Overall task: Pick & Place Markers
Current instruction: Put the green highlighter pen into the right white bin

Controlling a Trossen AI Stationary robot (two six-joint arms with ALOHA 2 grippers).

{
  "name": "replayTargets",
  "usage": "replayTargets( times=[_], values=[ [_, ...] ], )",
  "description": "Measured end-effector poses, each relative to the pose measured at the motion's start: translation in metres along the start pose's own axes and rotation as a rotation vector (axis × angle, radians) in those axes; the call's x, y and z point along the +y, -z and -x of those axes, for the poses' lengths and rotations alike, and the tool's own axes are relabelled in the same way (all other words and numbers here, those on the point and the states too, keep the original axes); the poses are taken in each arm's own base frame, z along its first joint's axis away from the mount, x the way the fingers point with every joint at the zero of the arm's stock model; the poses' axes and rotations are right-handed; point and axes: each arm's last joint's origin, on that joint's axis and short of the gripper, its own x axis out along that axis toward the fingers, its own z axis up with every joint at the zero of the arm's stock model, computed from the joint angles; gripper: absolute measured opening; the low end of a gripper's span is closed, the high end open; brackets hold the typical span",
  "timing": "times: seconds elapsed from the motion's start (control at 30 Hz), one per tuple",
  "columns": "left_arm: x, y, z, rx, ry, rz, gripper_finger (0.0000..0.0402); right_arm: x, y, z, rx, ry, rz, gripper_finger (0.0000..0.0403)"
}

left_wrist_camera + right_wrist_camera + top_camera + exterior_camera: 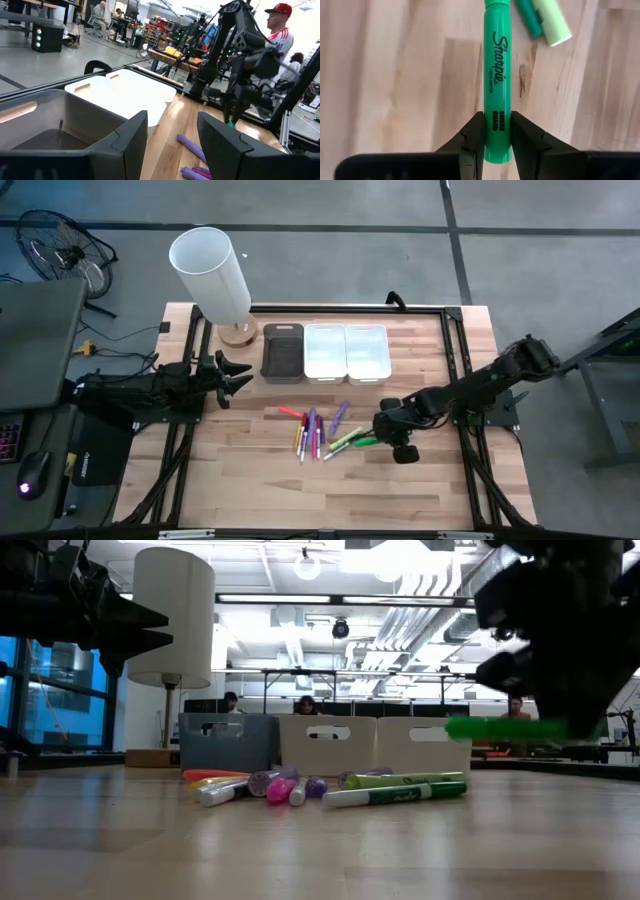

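Note:
A bright green marker is lifted above the table, and my right gripper is shut on it at the right of the marker pile. In the low view the green marker hangs level above the wood. The other markers, in red, yellow, pink, purple and green, lie loose on the table's middle. Two green ones lie nearest the held marker. My left gripper waits open at the table's left side, level, pointing toward the bins. My right gripper pinches the green marker's barrel near its flat end between its two fingers. The fingers come from above, slanting down, and lie across the marker. The marker is lifted clear of the table and lies about level.
A dark bin and two white bins stand in a row at the table's far side. A lamp with a white shade stands at the far left. A person in a red cap stands beyond the table.

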Motion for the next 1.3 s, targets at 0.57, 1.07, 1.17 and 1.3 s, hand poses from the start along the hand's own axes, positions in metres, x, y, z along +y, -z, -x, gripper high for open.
replayTargets(
  times=[0.57, 1.07, 1.17, 1.3],
  values=[
    [0.000, 0.000, 0.000, 0.000, 0.000, 0.000, 0.0170, -0.001, -0.005, 0.028, -0.179, -0.007, -0.587, 0.0066],
    [0.000, 0.000, 0.000, 0.000, 0.000, 0.000, 0.0170, -0.020, -0.026, 0.037, -0.549, 0.114, -0.961, 0.0067],
    [0.000, 0.000, 0.000, 0.000, 0.000, 0.000, 0.0170, -0.025, -0.028, 0.039, -0.611, 0.156, -1.008, 0.0067],
    [0.000, 0.000, 0.000, 0.000, 0.000, 0.000, 0.0170, -0.032, -0.029, 0.040, -0.649, 0.193, -1.054, 0.0067]
  ],
)
